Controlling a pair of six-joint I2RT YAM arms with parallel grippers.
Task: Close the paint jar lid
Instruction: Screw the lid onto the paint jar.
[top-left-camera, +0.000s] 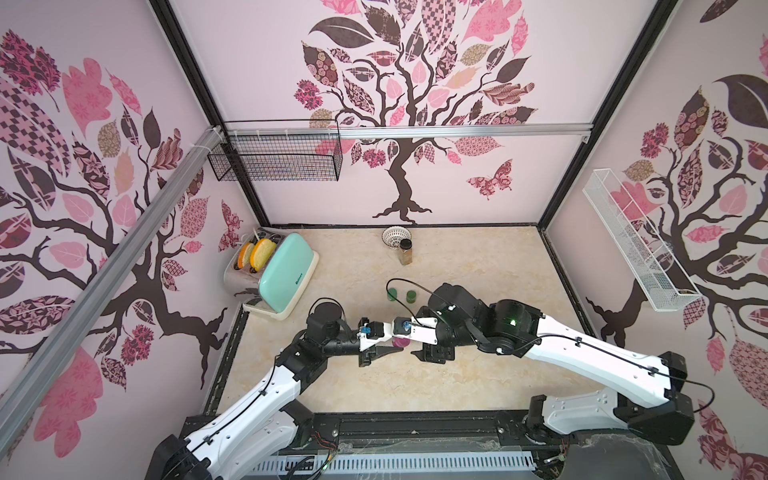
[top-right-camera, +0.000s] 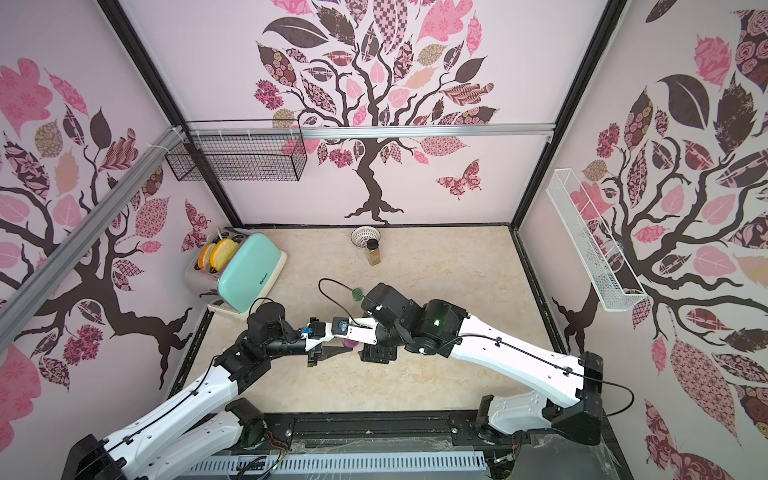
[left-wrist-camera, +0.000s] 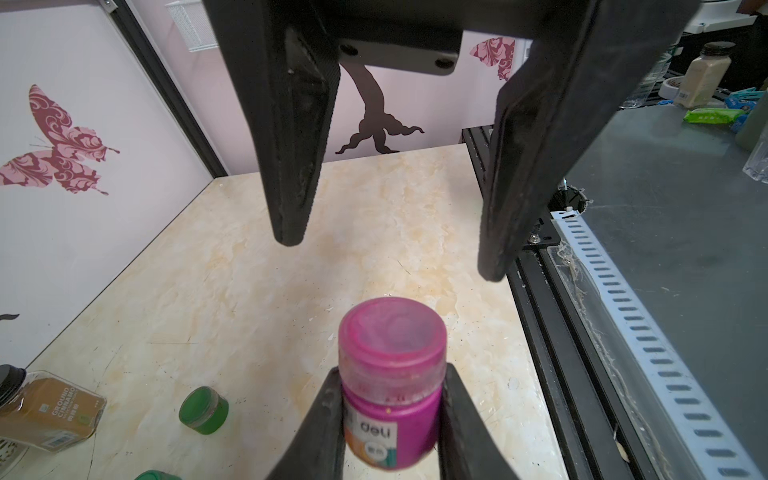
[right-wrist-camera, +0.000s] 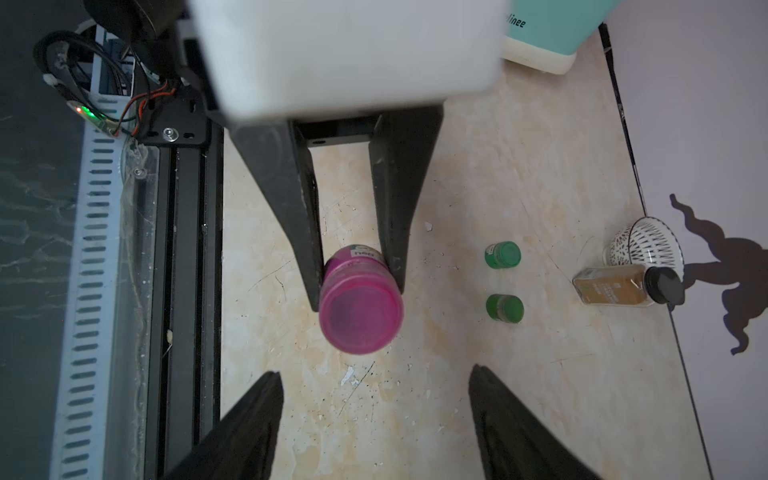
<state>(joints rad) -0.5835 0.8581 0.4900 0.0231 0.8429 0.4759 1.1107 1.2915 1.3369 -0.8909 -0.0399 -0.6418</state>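
The magenta paint jar (left-wrist-camera: 390, 415) is clamped by its body between the fingers of my left gripper (left-wrist-camera: 392, 374), which is shut on it above the table. Its translucent pink lid (left-wrist-camera: 392, 340) sits on top of the jar; how tightly it is seated cannot be told. In the right wrist view the lid (right-wrist-camera: 360, 316) faces the camera, past the tips of my right gripper (right-wrist-camera: 374, 372), which stands open and apart from it with nothing between its fingers. In a top view the jar (top-left-camera: 402, 342) shows as a pink spot between the two wrists.
Two small green jars (top-left-camera: 391, 295) (top-left-camera: 411, 296) stand just behind the arms. Farther back are a cinnamon bottle (top-left-camera: 405, 251) and a small white basket (top-left-camera: 395, 236). A toaster with a mint cover (top-left-camera: 286, 272) sits at the back left. The table's black front rail (right-wrist-camera: 187, 291) lies close by.
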